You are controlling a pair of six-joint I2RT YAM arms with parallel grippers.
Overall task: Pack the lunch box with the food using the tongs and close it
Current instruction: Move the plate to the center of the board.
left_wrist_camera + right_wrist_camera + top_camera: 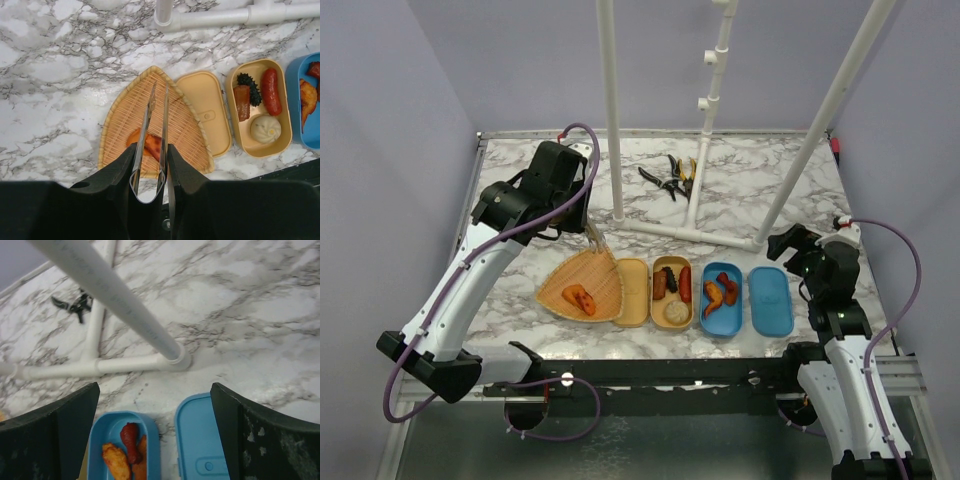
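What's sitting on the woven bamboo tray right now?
Orange toy food pieces lie near the wide end of the fan-shaped woven bamboo tray. Thin grey metal tongs, gripped in the left tool, cross above them and cover part, so their shapes are hidden.

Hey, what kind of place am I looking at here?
Likely a robot lab test cell, not a kitchen: a marble-patterned table walled by plain panels, a white pipe frame standing on it, and toy food in lunch boxes.
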